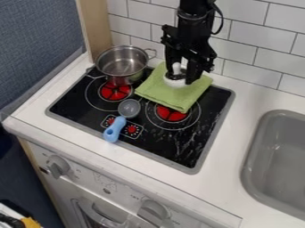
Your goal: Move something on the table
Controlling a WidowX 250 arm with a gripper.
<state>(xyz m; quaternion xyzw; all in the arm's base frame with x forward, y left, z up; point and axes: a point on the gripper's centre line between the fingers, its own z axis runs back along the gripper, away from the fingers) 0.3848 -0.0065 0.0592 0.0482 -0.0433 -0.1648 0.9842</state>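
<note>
The metal pot (122,65) stands at the back left of the black stovetop (179,148), over part of the left rear ring; it is upright, its open top faces up, and its two loop handles stick out on opposite sides. Inside it, the shiny metal wall and floor can be seen. Just beside it, a folded green cloth (159,95) lies flat, partly over the rear of the stovetop and partly on the white counter (248,115) toward the tiled wall (250,47). On the cloth sits a small, rounded white thing (175,83), perhaps a little bowl, with something dark at its top and a pale, upright knob-like piece above; whether that piece is part of it or stands inside it, I can't tell. The gripper (180,76) hangs down right over this white thing and hides some of it, and I can't tell whether it is open or closed, or has hold of it. In front of the pot and cloth, a spoon (115,129) with a blue handle and a round grey head lies across the stovetop, head toward the cloth, handle toward the front edge. To the right, a grey sink (280,153) is set into the counter, its smooth inner wall and floor showing.
</note>
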